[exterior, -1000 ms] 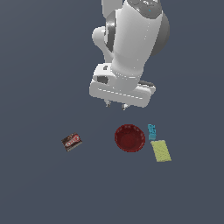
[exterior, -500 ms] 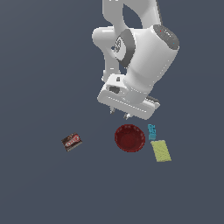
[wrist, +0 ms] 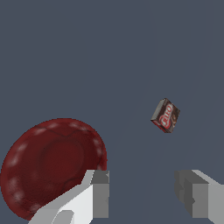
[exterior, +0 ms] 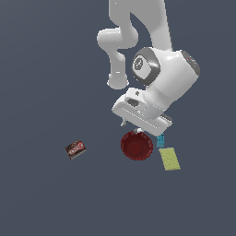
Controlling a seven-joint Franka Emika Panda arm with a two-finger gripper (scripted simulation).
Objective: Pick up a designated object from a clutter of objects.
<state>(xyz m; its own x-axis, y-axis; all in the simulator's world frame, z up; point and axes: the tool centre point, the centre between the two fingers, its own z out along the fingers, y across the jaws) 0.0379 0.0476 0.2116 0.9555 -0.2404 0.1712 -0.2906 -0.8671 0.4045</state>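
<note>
The dark red round bowl lies on the dark grey floor, the largest of the clutter. It also shows in the wrist view, with a textured inside. My gripper hovers just above the bowl's far rim. In the wrist view the gripper is open and empty, with one finger over the bowl's edge and the other finger beside the bowl over bare floor.
A small teal block and a yellow-green flat packet lie close to the bowl on the exterior view's right. A small brown-red box lies apart on the exterior view's left; it also shows in the wrist view.
The arm has come down and shifted toward the exterior view's right, bringing the gripper close over the bowl. The objects have not moved.
</note>
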